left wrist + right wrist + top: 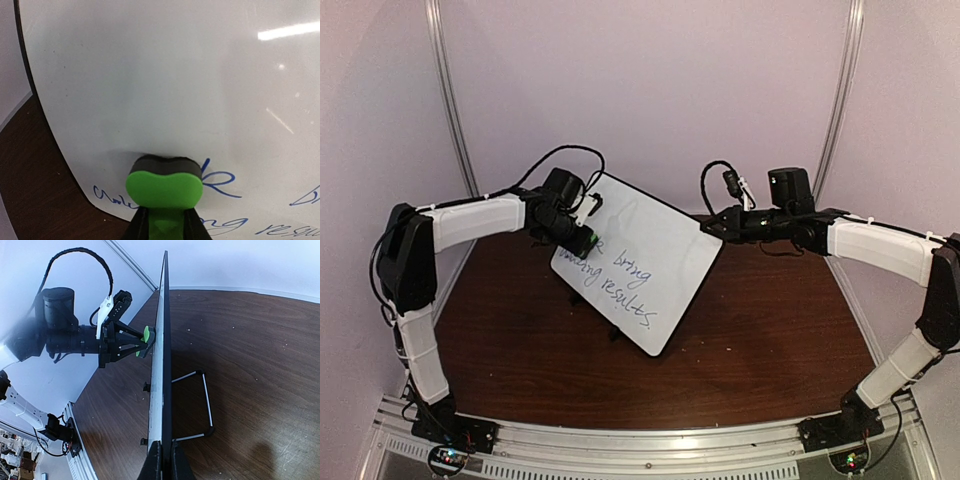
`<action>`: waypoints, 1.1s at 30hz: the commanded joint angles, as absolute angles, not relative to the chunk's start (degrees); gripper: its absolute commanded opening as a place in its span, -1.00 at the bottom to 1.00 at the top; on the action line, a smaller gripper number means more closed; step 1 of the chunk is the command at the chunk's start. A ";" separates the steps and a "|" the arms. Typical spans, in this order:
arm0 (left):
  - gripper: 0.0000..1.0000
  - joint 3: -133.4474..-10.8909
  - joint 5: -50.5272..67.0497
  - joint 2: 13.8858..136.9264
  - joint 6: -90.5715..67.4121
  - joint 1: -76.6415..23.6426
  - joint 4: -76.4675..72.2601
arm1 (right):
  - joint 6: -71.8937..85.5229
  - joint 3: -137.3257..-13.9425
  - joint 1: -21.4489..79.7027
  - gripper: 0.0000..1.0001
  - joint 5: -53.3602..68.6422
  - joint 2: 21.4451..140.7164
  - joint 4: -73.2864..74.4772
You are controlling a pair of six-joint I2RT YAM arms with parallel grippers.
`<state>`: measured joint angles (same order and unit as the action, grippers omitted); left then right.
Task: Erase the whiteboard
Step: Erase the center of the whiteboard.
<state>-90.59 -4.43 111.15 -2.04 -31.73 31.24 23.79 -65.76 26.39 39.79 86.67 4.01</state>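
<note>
The whiteboard (645, 265) stands tilted on the brown table, with blue handwriting across its lower half and a blank upper half. My left gripper (582, 240) is shut on a green eraser (164, 185), its black pad pressed against the board (150, 75) at the writing's top line. My right gripper (708, 228) is shut on the board's right edge (162, 365), seen edge-on in the right wrist view. The left gripper and eraser (146, 335) also show there, touching the board's face.
A wire stand (205, 405) props the board from behind. Small black feet (145, 387) stick out at its lower edge. The brown table (770, 330) lies around it, white walls behind, and an aluminium rail (650, 445) runs along the near edge.
</note>
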 commanded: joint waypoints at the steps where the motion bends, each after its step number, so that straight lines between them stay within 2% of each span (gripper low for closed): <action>1: -0.88 -84.20 -1.82 111.01 -4.42 -32.34 28.56 | 18.71 -67.30 28.66 -1.00 45.44 85.80 1.84; 9: -0.88 -79.26 -2.74 110.72 -6.39 -31.53 27.06 | 18.81 -67.23 28.82 -1.00 45.70 85.98 1.63; 23: -0.87 -95.97 1.89 116.90 -3.21 -29.27 28.39 | 18.55 -67.41 28.91 -1.00 45.44 85.61 2.16; 27: -0.88 -93.82 2.13 116.79 -3.87 -29.09 28.24 | 18.46 -67.24 28.91 -1.00 45.44 85.61 2.12; 33: -0.89 -82.39 6.29 111.82 -7.25 -29.00 24.79 | 18.39 -67.23 28.85 -1.00 45.41 85.73 2.13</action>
